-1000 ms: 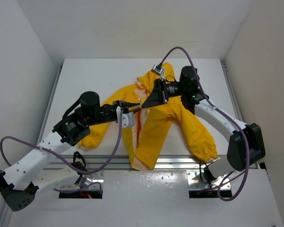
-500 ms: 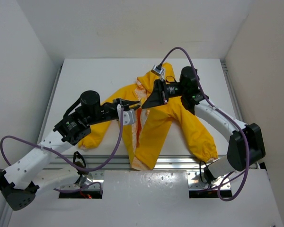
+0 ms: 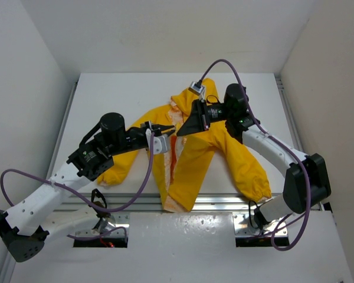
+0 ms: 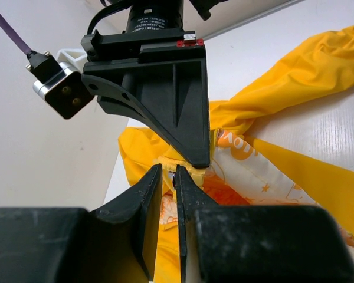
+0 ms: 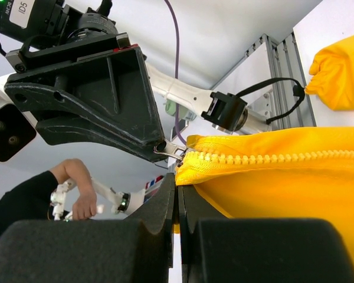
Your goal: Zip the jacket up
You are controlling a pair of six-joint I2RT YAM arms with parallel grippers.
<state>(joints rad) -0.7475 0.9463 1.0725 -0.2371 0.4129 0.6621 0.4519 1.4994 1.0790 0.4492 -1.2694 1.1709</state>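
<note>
Jacket [image 3: 194, 159], bright yellow, lies spread front-up across the middle of the white table [image 3: 106, 94]. Its hood points to the far edge, its hem reaches the near edge, and a sleeve trails toward each near corner. The front is parted, showing the orange-and-white lining [image 4: 248, 171].

Both arms reach in from the near edge and bend inward, so their wrists meet tip to tip over the upper part of the front opening. The left arm stretches low and nearly level from the left. The right arm loops round from the right, with its elbow near the right edge.

The right gripper [image 5: 178, 180] is clamped tight on the yellow fabric at the end of the zipper teeth [image 5: 253, 159], lifting that edge. The left gripper [image 4: 168, 174] has its jaws narrow, with only a thin slit between them. Its tips are at the metal zipper pull [image 5: 170, 151], just beside the right fingers. Whether they actually pinch the pull cannot be told.
</note>
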